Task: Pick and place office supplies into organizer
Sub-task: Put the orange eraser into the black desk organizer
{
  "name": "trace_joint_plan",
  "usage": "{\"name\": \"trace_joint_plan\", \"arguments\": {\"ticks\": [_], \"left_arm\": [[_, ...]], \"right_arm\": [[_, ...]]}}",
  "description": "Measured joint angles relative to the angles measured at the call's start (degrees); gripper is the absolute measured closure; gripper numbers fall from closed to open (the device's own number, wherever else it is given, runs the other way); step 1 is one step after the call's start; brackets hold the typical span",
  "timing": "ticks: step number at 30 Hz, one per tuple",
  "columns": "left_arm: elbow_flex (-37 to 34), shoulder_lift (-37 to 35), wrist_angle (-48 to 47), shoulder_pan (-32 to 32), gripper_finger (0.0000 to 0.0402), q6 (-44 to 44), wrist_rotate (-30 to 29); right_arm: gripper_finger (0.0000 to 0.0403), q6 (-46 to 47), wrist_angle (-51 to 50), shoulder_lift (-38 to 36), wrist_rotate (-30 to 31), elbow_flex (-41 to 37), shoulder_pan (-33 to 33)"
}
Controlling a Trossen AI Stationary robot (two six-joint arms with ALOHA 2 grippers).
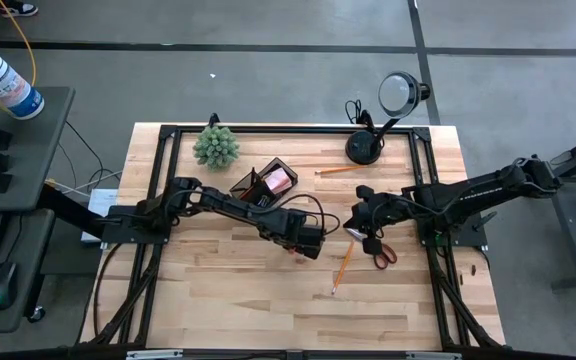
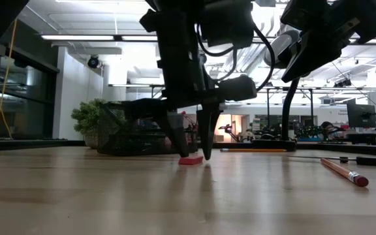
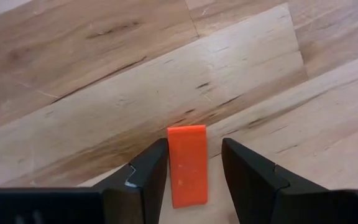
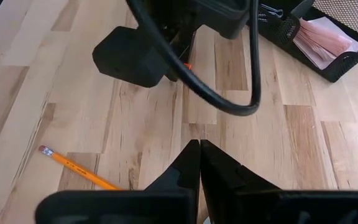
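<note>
You see the small red-orange block (image 3: 188,165) flat on the wood table (image 1: 228,300), near the middle, btw the two fingers (image 3: 146,177) of the left gripper (image 2: 189,154). The jaws stand open on each side of the block, w/ a thin gap both sides, tips down at the table. The organizer (image 1: 265,186) sits just behind the left arm, the pink sticky-note pad (image 1: 279,180) inside it. One pencil (image 1: 343,268) lies in front of the right gripper (image 4: 199,163), whose jaws are closed on nothing, hovering above the table. Red-handled scissors (image 1: 382,254) lie under that arm. A 2nd pencil (image 1: 338,171) lies near the lamp (image 1: 366,148); the plant (image 1: 215,146) is at the back left.
</note>
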Motion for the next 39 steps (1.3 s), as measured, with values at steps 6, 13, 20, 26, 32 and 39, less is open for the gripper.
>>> {"name": "trace_joint_plan", "arguments": {"ticks": [6,13,20,26,32,39], "left_arm": [[0.1,0.3,-0.3,0.0,0.0259,0.9,-0.5],[0.0,0.4,-0.6,0.0,0.0287,1.3,-0.5],[0.0,0.4,-0.7,0.0,0.0341,1.9,-0.8],[-0.1,-0.1,-0.7,0.0,0.0346,2.8,-0.7],[-0.2,-0.5,-1.2,0.0,0.0331,3.6,-1.1],[-0.2,-0.6,-1.0,-0.1,0.0331,4.1,-0.6]], "right_arm": [[0.0401,0.0,0.0,0.0,0.0,0.0,0.0],[0.0399,0.0,0.0,0.0,0.0,0.0,0.0],[0.04,0.0,0.0,0.0,0.0,0.0,0.0],[0.0397,-0.1,0.1,0.0,0.1,0.0,0.0],[0.0401,-1.9,0.1,0.0,1.9,0.1,0.0],[0.0397,-1.9,0.1,0.0,2.2,0.1,0.0]]}}
